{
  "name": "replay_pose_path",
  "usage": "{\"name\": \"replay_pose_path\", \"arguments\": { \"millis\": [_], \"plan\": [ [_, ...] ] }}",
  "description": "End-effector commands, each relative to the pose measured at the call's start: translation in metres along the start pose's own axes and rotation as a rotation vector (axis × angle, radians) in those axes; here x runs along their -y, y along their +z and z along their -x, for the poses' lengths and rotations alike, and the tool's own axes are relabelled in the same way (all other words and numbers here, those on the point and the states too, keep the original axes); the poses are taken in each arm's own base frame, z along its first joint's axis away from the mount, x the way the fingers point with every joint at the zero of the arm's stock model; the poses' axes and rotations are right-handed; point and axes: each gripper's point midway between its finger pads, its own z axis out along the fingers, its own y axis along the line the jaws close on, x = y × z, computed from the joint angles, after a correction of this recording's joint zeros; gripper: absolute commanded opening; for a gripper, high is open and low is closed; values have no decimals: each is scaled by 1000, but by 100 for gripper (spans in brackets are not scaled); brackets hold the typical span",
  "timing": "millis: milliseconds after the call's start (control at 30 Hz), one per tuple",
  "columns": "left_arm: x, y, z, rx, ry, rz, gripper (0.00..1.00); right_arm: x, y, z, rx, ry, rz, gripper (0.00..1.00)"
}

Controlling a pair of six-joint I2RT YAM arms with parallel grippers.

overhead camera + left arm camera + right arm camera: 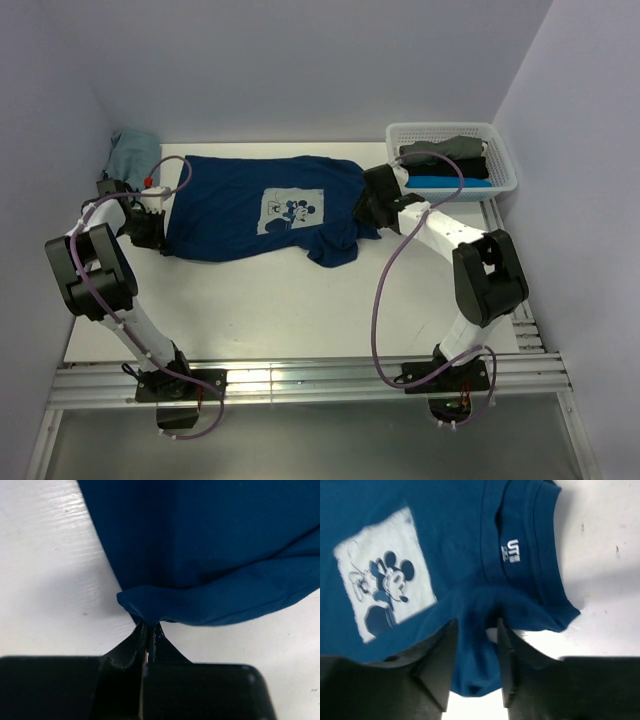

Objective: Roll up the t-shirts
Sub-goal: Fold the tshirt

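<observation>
A dark navy t-shirt [240,200] with a pale Mickey print [292,210] lies spread flat across the table, neck to the right. My left gripper [163,230] is at its left edge. In the left wrist view it [150,626] is shut on a small fold of the shirt [210,555]. My right gripper [363,207] is at the neck end. In the right wrist view it [476,621] is open, with a bunched fold of the shirt [445,525] lying loose between the fingers, below the white neck mark [510,551].
A white lattice basket [505,165] at the back right holds folded grey [450,149], black [445,167] and bright blue [450,183] shirts. A pale teal cloth [130,152] lies bunched in the back left corner. Walls close in the back and sides. Metal rails run along the front.
</observation>
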Motion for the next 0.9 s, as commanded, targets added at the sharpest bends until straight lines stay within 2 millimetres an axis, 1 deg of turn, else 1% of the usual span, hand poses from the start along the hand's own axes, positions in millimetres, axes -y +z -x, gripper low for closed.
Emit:
{"name": "replay_pose_path", "arguments": {
  "millis": [0,33,67,100,133,167,200,233,267,300,333,367,433,467,500,533,567,600,667,733,767,833,867],
  "plan": [
    [-3,2,17,39,-10,4,0,-1,-6,4,0,-29,14,50],
    [-4,2,19,41,-11,6,0,-3,-12,8,15,-25,28,54],
    [-4,4,18,35,-13,2,0,4,-13,1,7,-27,16,55],
    [-5,4,18,35,-14,2,0,5,-16,0,10,-26,19,55],
    [-5,5,18,34,-16,1,0,4,-26,4,30,-16,37,54],
    [-5,5,18,32,-16,4,0,14,-27,-6,20,-19,25,54],
    [-6,5,18,33,-17,6,0,17,-31,-10,19,-17,27,54],
    [-6,5,18,32,-16,7,0,16,-40,-10,33,-10,45,50],
    [-6,4,18,32,-15,11,0,27,-40,-23,15,-13,27,47],
    [-6,4,18,33,-15,12,0,31,-42,-28,11,-14,27,45],
    [-6,4,18,31,-18,10,0,29,-48,-30,22,-8,51,44],
    [-5,4,18,31,-15,8,0,38,-47,-43,3,-13,43,44],
    [-6,4,18,33,-18,9,0,35,-47,-52,-7,-18,79,44],
    [-6,4,18,33,-18,9,0,36,-45,-60,-23,-31,77,43],
    [-6,3,19,35,-19,9,0,36,-43,-63,-29,-40,77,40],
    [-5,3,19,32,-22,7,0,35,-37,-69,-48,-53,80,40],
    [-5,3,20,32,-21,3,0,31,-36,-71,-52,-62,87,40],
    [-5,3,20,32,-21,3,0,30,-30,-75,-63,-71,82,40],
    [-4,2,20,33,-22,5,0,25,-24,-76,-67,-83,83,39],
    [-4,1,20,35,-20,7,0,27,-13,-81,-86,-101,59,38],
    [-4,0,20,32,-20,9,0,24,-11,-78,-83,-106,59,38],
    [-4,-1,20,32,-20,10,0,27,-3,-80,-90,-119,33,38],
    [-5,-2,21,36,-15,14,0,25,-1,-78,-84,-119,30,39]
  ]
}}
